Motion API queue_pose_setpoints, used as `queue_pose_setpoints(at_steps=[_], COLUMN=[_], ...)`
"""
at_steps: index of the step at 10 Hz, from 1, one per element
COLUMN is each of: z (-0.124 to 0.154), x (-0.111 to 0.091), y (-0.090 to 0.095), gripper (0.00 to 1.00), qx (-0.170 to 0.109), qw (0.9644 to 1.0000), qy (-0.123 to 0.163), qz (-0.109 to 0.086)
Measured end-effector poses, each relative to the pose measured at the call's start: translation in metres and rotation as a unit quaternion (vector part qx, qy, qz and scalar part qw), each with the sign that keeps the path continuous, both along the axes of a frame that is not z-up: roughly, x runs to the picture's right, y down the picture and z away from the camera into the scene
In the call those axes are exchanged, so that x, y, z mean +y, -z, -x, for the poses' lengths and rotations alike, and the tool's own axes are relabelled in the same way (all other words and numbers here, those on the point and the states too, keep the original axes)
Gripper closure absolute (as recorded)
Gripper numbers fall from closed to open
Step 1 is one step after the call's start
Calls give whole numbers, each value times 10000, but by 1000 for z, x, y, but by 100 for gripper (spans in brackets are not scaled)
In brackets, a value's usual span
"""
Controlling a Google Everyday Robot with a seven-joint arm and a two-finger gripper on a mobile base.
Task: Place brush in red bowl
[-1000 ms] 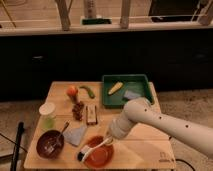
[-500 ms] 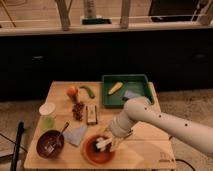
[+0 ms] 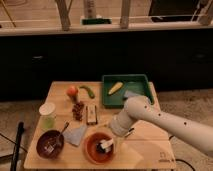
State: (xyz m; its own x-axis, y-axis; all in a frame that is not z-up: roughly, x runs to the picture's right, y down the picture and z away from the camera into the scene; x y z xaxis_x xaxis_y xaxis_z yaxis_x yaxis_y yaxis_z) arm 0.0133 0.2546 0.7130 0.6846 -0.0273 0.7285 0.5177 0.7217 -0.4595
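Hanging low over the red bowl (image 3: pixel 99 147) at the near edge of the wooden table (image 3: pixel 145 145), the gripper (image 3: pixel 111 142) sits just above the bowl's 3 o'clock rim, at the end of the white arm (image 3: pixel 165 120) that reaches in from 4 o'clock. Its jaws are spread wide. The brush (image 3: pixel 106 145) now shows only as a short white piece inside the bowl, right under the gripper; half a second ago it lay as a longer white stick across the bowl's 9 o'clock side, and the gripper has drifted slightly toward 3 o'clock since then.

At 9 o'clock from the red bowl sit a grey cloth (image 3: pixel 76 134) and the dark maroon bowl (image 3: pixel 50 144) with a utensil in it, unmoved. Farther back stand a pale cup (image 3: pixel 48 116), a dark cluster (image 3: pixel 78 110) and a small bar (image 3: pixel 91 114). Farthest, toward 12 o'clock, a green tray (image 3: pixel 142 79) holds a yellow item (image 3: pixel 115 88), with an orange fruit (image 3: pixel 72 91) beside it.
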Motion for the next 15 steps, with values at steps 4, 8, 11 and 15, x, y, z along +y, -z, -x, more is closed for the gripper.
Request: queue_pose_setpoints(at_steps=[4, 8, 11, 15], z=[-1, 0, -1, -1], x=[0, -1, -2, -2], y=[1, 2, 3, 3], gripper=[20, 20, 20, 20], qx=[-3, -26, -51, -53], qw=[10000, 10000, 10000, 10000], qy=[38, 65, 62, 62], qz=[6, -21, -32, -29])
